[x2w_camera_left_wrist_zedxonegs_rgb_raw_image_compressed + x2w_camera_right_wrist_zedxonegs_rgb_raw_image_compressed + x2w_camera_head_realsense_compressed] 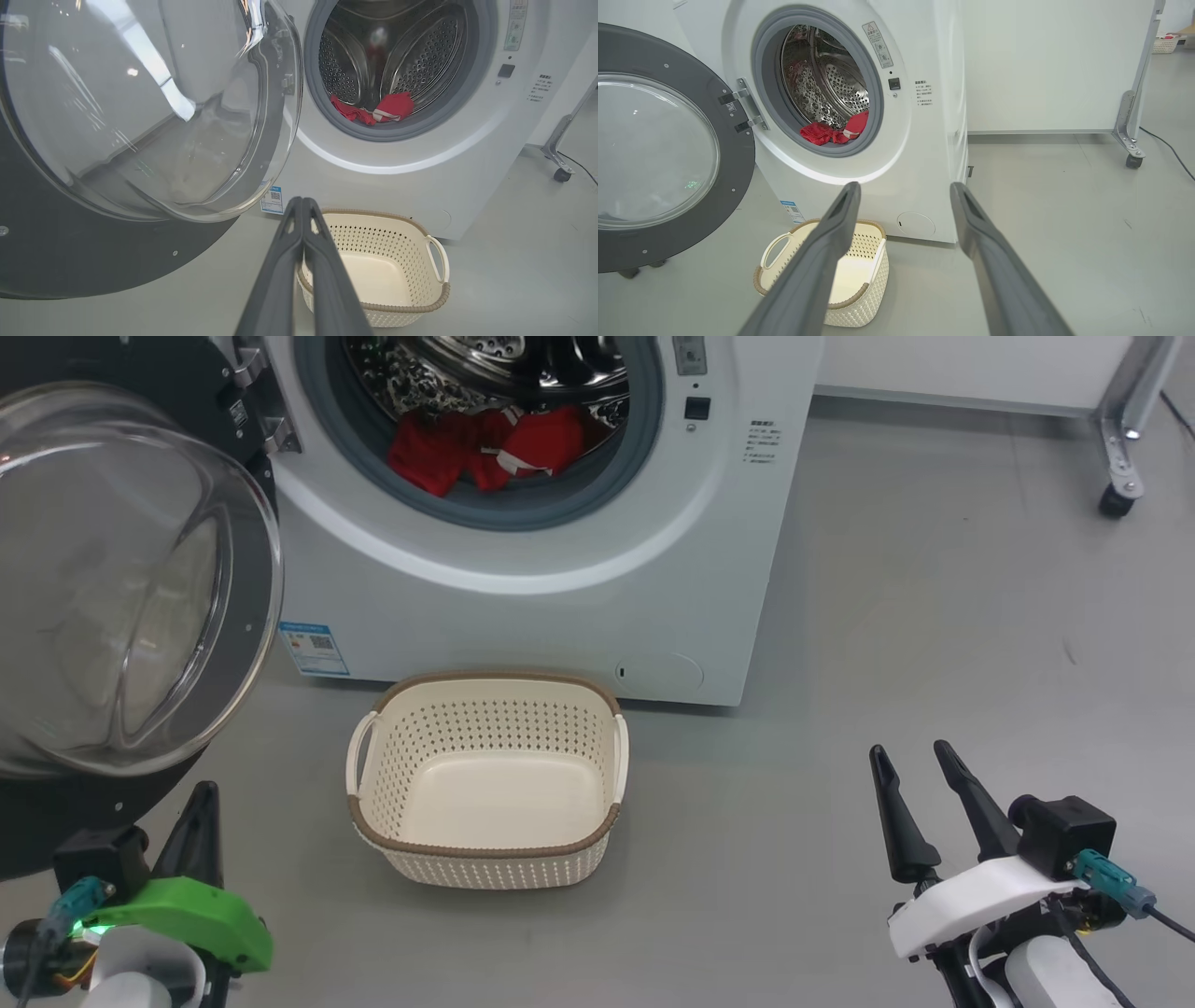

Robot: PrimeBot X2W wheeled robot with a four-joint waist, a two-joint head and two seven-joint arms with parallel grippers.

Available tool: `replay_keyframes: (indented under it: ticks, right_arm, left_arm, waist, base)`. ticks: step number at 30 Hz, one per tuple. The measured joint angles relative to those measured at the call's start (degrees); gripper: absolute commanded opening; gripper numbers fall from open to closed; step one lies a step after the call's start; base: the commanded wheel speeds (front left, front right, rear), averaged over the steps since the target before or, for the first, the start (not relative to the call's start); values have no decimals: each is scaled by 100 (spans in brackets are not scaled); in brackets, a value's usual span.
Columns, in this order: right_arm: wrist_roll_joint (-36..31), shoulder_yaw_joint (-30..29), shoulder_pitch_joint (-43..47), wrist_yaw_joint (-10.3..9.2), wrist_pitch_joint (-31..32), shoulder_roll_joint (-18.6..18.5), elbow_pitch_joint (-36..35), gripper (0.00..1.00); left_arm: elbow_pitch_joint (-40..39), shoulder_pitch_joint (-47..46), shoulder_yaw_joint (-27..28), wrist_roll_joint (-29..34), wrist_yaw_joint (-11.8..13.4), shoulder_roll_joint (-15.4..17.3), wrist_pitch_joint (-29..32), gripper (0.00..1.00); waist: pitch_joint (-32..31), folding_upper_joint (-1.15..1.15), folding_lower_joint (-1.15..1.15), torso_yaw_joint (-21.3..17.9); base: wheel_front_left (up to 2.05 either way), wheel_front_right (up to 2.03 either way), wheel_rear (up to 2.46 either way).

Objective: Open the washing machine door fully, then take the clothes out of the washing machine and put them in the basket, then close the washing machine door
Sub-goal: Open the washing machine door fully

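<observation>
The white washing machine (560, 579) stands ahead with its round door (121, 588) swung wide open to the left, glass bowl bulging toward me. Red clothes (485, 453) lie at the front of the steel drum, against the grey seal; they show too as clothes (373, 109) and clothes (833, 133). The cream basket (485, 695) sits empty on the floor in front of the machine. My left gripper (299, 201) is shut, holding nothing, low beside the door's black rim. At the lower right my right gripper (910, 751) is open and empty, well apart from the basket.
Grey floor stretches free to the right of the machine. A metal frame leg on a castor (1116, 499) stands at the far right, with a cable near it. The open door (668, 154) takes up the space at the left.
</observation>
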Motion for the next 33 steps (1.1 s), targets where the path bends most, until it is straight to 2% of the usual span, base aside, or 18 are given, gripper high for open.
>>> replay_keyframes:
  ticks: [8, 18, 20, 21, 33]
  right_arm:
    - [4, -134, 159, -49, -43, -51, -144, 100]
    - [4, -199, 261, -93, -62, -63, -308, 100]
    - [4, -202, 276, -93, -75, -63, -341, 100]
    - [4, -200, 281, -93, -75, -58, -363, 100]
    - [-1, -310, 288, -149, -89, -58, -455, 100]
  left_arm:
    - [-465, 257, -185, 62, -35, -220, -250, 0]
    - [-903, 512, -243, 58, -100, -356, -393, 0]
    - [-987, 564, -233, 58, -100, -366, -394, 71]
    - [-1031, 598, -225, 58, -100, -365, -403, 100]
    - [-1250, 737, -278, 14, -109, -381, -443, 100]
  waist:
    - [-196, 0, 0, -329]
    - [-201, 0, 0, -434]
    - [-185, 0, 0, -452]
    - [-172, 0, 0, -463]
    - [-43, 0, 0, -551]
  base:
    - [0, 0, 0]
    - [0, 0, 0]
    - [0, 0, 0]
    - [0, 0, 0]
    - [0, 0, 0]
